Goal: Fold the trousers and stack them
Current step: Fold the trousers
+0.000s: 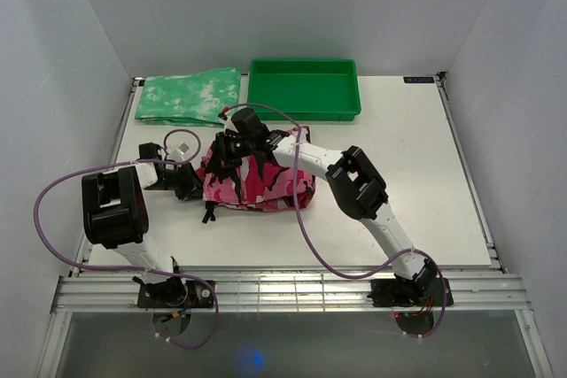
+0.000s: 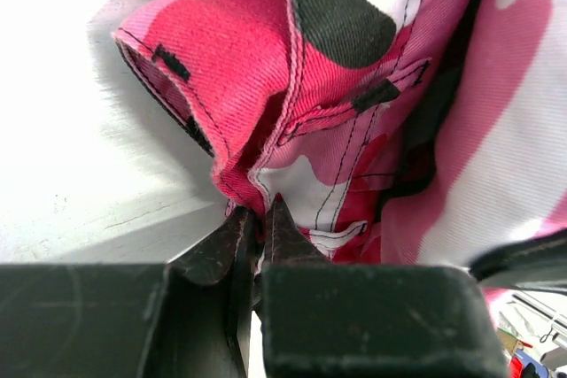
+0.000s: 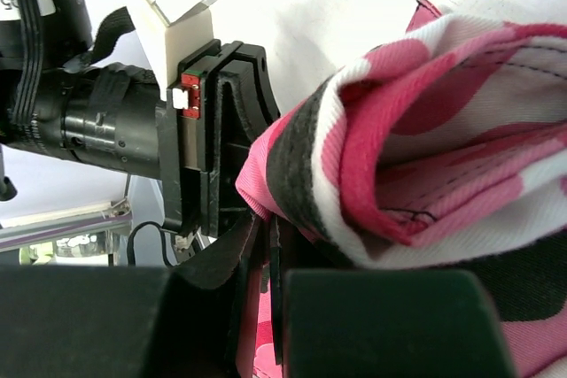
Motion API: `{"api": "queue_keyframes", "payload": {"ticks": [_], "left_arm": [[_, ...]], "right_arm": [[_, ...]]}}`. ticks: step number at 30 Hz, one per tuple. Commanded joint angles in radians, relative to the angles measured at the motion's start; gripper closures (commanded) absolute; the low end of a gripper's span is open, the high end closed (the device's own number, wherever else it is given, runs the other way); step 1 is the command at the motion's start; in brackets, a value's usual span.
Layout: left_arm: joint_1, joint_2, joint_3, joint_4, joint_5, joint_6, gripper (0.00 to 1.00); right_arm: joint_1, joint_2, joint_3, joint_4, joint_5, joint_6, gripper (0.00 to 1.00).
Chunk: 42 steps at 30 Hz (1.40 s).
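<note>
The trousers [image 1: 261,181], in pink, white and black camouflage print, lie bunched in a folded heap left of the table's middle. My left gripper [image 1: 193,181] is at the heap's left edge, shut on a hem of the trousers [image 2: 292,104], as the left wrist view shows [image 2: 262,219]. My right gripper [image 1: 232,150] is at the heap's upper left corner, shut on a fold of the trousers [image 3: 416,130]; its jaws pinch cloth in the right wrist view [image 3: 270,236]. The two grippers are close together.
A mottled green-and-white folded cloth [image 1: 188,96] lies at the back left. A green bin [image 1: 304,88] stands at the back middle. The left arm's wrist and camera [image 3: 115,117] sit just beyond my right gripper. White table [image 1: 425,174] spreads to the right.
</note>
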Motion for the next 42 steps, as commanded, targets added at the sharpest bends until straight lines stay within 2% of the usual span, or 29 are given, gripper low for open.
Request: {"api": "queue_keyframes", "payload": {"ticks": [1, 2, 4, 5, 8, 9, 11, 12, 17, 18, 19, 22, 24, 27, 31, 34, 35, 37, 39, 42], "left_arm": [[-0.011, -0.034, 0.002, -0.023, -0.054, 0.025, 0.94], [-0.009, -0.035, 0.011, -0.037, -0.06, 0.031, 0.81], [0.0, -0.045, 0.045, -0.09, -0.092, 0.052, 0.7], [0.009, -0.049, 0.057, -0.107, -0.103, 0.057, 0.59], [0.066, -0.081, 0.1, -0.165, -0.14, 0.068, 0.43], [0.076, -0.089, 0.112, -0.196, -0.149, 0.077, 0.41], [0.109, -0.106, 0.147, -0.227, -0.175, 0.103, 0.37], [0.116, -0.112, 0.157, -0.254, -0.181, 0.109, 0.35], [0.181, -0.172, 0.184, -0.293, -0.163, 0.124, 0.32], [0.187, -0.181, 0.187, -0.3, -0.143, 0.132, 0.32], [0.19, -0.189, 0.192, -0.305, -0.109, 0.137, 0.32], [0.19, -0.213, 0.2, -0.313, -0.009, 0.143, 0.34], [0.185, -0.222, 0.206, -0.314, 0.056, 0.18, 0.35], [0.159, -0.216, 0.215, -0.288, 0.06, 0.172, 0.4], [0.103, -0.189, 0.235, -0.224, -0.026, 0.111, 0.41], [0.063, -0.141, 0.279, -0.193, -0.112, 0.083, 0.44], [0.052, -0.131, 0.29, -0.19, -0.135, 0.071, 0.46], [0.028, -0.098, 0.318, -0.178, -0.162, 0.065, 0.49], [0.009, -0.077, 0.335, -0.173, -0.19, 0.057, 0.51], [-0.023, -0.025, 0.359, -0.173, -0.222, 0.046, 0.53]], "right_arm": [[0.015, 0.018, 0.034, 0.056, -0.005, -0.023, 0.92], [0.015, 0.021, 0.032, 0.056, -0.005, -0.028, 0.92], [0.013, 0.022, 0.02, 0.057, -0.01, -0.031, 0.92], [0.013, 0.024, 0.019, 0.057, -0.011, -0.033, 0.92], [0.015, 0.025, 0.008, 0.083, -0.03, -0.029, 0.92], [0.016, 0.027, 0.008, 0.094, -0.039, -0.026, 0.92], [0.018, 0.029, 0.015, 0.113, -0.047, -0.025, 0.72], [0.018, 0.033, 0.019, 0.12, -0.047, -0.02, 0.66], [0.034, 0.047, 0.061, 0.162, -0.06, -0.017, 0.68], [0.036, 0.052, 0.068, 0.168, -0.062, -0.014, 0.63], [0.038, 0.052, 0.069, 0.176, -0.072, -0.011, 0.53], [0.033, 0.021, 0.062, 0.188, -0.1, -0.014, 0.38], [0.025, -0.025, 0.057, 0.196, -0.128, -0.025, 0.36], [-0.011, -0.103, 0.063, 0.18, -0.152, -0.089, 0.31], [-0.129, -0.221, -0.007, 0.075, -0.221, -0.207, 0.25], [-0.238, -0.323, -0.131, -0.068, -0.241, -0.365, 0.23], [-0.267, -0.341, -0.155, -0.169, -0.243, -0.416, 0.23], [-0.348, -0.381, -0.191, -0.279, -0.225, -0.57, 0.2], [-0.395, -0.433, -0.262, -0.391, -0.171, -0.656, 0.17], [-0.467, -0.482, -0.369, -0.424, -0.1, -0.756, 0.12]]}}
